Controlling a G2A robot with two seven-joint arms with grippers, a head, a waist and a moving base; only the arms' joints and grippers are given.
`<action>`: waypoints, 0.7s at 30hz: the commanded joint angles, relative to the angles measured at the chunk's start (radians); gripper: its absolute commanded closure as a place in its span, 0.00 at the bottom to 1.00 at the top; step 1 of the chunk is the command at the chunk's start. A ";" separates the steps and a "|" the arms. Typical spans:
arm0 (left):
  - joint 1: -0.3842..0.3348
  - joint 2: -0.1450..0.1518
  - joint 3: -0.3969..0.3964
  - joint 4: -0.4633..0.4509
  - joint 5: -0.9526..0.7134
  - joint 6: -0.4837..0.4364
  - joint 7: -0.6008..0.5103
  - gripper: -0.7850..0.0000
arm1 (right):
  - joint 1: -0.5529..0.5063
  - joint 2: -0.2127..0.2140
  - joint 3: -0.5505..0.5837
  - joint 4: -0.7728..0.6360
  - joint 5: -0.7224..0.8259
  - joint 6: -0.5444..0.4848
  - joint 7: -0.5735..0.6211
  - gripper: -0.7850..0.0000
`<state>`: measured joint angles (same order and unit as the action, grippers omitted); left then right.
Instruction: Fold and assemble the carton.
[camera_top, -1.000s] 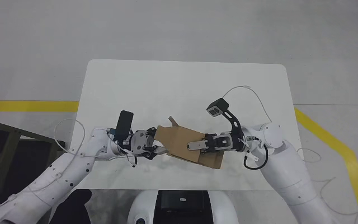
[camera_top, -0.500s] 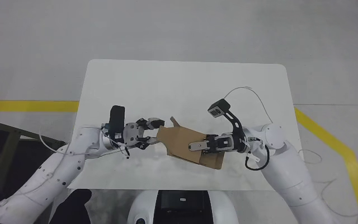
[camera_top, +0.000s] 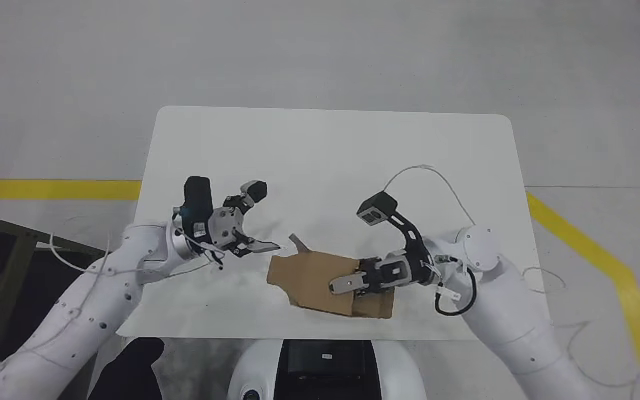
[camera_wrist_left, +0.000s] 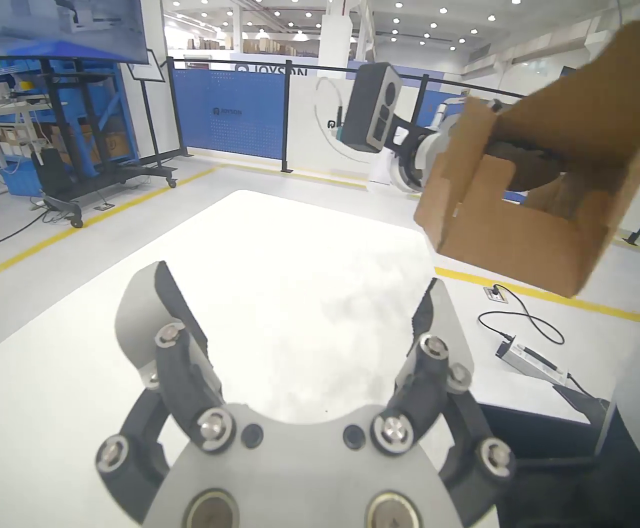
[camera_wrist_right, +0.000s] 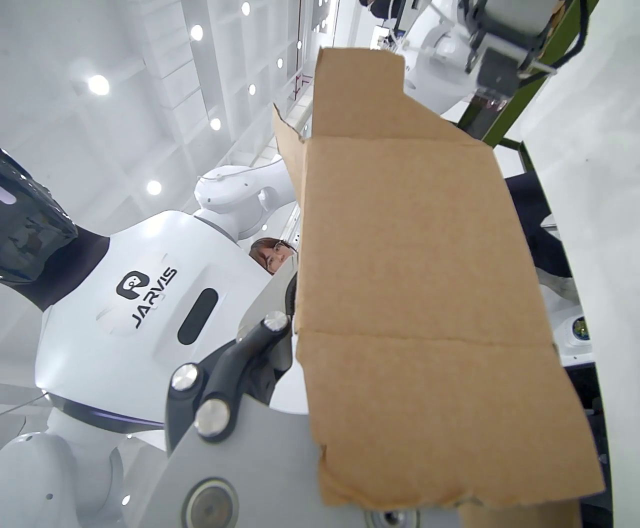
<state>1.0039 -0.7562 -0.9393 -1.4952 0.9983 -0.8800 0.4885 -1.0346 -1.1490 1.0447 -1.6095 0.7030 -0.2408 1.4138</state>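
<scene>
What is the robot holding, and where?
The right gripper holds the carton by a wall panel; the left gripper is open, empty.

This is a large industrial hall or robotics workshop, with a grey floor marked with yellow lines (camera_top: 70, 189) and rows of ceiling spotlights (camera_wrist_right: 98, 84). Blue perforated partition panels (camera_wrist_left: 230, 115) and a big screen (camera_wrist_left: 75, 25) on a wheeled stand are beyond the white table (camera_top: 330, 150).
</scene>
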 joint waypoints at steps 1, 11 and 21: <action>-0.008 -0.007 0.004 0.006 -0.014 0.004 -0.018 0.00 | 0.005 -0.002 -0.018 0.000 -0.010 0.005 0.008 1.00; -0.052 -0.048 0.031 0.001 -0.069 0.012 -0.071 0.00 | 0.045 -0.019 -0.101 0.052 -0.057 0.020 0.008 1.00; -0.026 -0.067 0.000 0.002 -0.029 -0.042 0.037 0.00 | 0.062 -0.021 -0.096 0.109 -0.069 0.017 -0.024 1.00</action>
<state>0.9714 -0.8229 -0.9336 -1.4938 0.9610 -0.9166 0.5230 -0.9722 -1.1708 0.9430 -1.5030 0.6325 -0.2221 1.3937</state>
